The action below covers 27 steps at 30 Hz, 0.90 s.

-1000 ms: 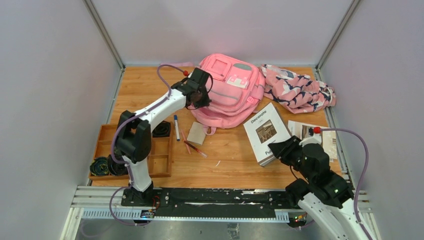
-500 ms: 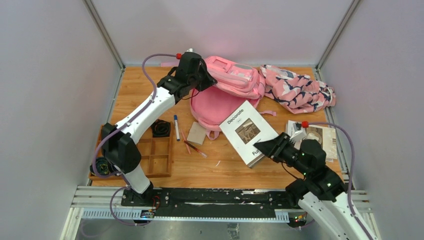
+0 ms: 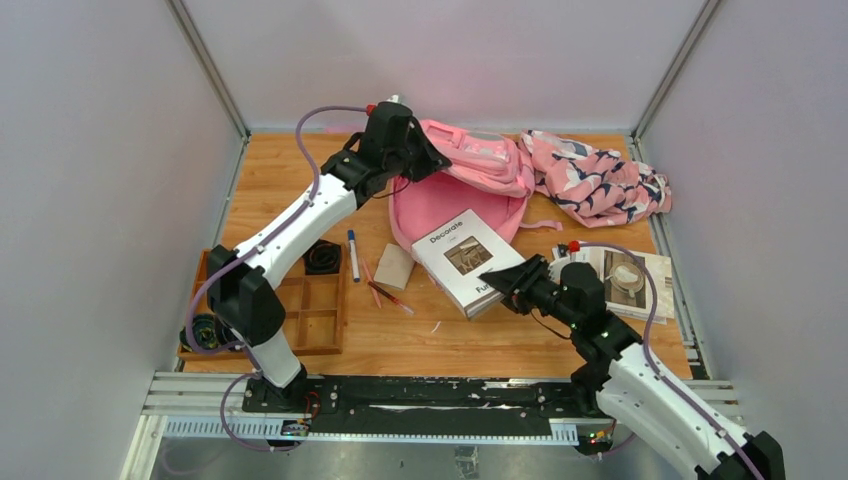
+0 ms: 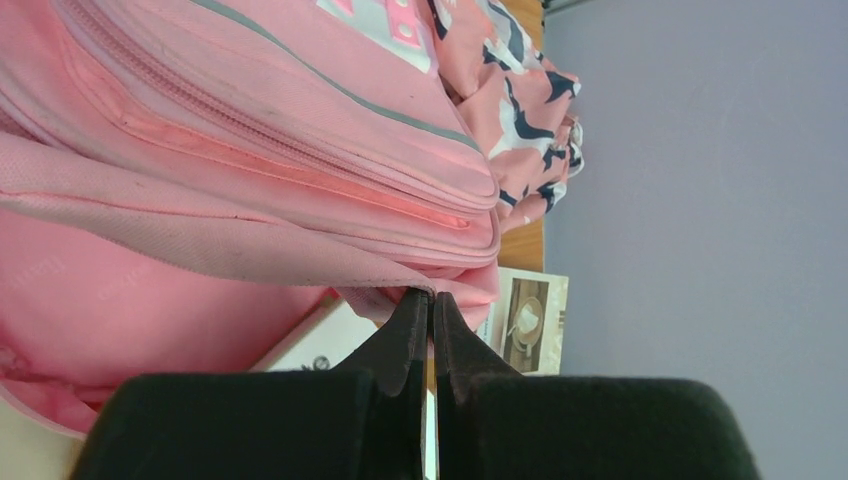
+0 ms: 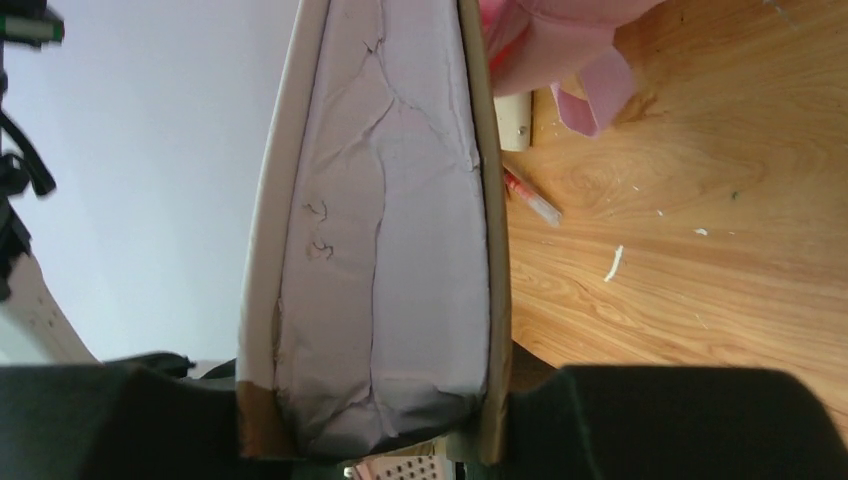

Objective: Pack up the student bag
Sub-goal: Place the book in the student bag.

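1. Plain grey walls close the cell on the left, back and right.
2. A pale wooden tabletop fills the floor between them, with a few white flecks near the front.
3. The large pink fabric student bag with grey trim lies at the back centre. Its front half is held up off the back panel, so the mouth gapes toward the arms. How deep the compartment runs is hidden. The left gripper is pinched tight on the pink edge of the raised half.
4. A crumpled pink cloth with a navy-and-white pattern lies against the bag's right side.
5. A brown wooden tray with compartments sits front left, partly covered by the left arm. Black round things sit at its far right and near left corners. I cannot tell what they are.
6. A thick white book titled "Decorate" has its far corner over the bag's open pink lining. The right gripper clamps the near edge, the page block filling the jaws. The arm hides part of the cover.
7. A thin booklet with a coffee-cup photo lies at the right edge, partly behind the right arm.
8. A square brown card, a white marker with a blue cap and a red pen lie between tray and book.
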Motion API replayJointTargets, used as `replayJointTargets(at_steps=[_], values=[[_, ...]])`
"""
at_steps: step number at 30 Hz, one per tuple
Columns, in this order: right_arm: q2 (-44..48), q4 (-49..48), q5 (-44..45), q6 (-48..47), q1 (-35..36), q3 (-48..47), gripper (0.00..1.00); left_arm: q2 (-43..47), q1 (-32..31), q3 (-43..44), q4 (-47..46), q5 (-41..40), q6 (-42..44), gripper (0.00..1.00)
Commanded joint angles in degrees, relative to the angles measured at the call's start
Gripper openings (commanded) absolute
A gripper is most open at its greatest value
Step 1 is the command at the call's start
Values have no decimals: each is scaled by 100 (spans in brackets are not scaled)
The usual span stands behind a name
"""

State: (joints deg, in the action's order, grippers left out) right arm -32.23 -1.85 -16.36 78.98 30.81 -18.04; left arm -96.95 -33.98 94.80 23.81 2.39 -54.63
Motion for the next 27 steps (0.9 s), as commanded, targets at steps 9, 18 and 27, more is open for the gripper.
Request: replayJointTargets(at_steps=[9, 18, 27], values=[[-1585, -1978, 1596, 1509, -46, -513, 0, 384, -334, -39, -429, 486, 170, 0], [-3120, -2780, 2339, 1746, -147, -1362, 0, 666, -322, -190, -174, 461, 579, 0], [-4899, -3628, 2358, 1535, -356, -2228, 1, 799, -324, -39, 170, 1203, 1298, 0]])
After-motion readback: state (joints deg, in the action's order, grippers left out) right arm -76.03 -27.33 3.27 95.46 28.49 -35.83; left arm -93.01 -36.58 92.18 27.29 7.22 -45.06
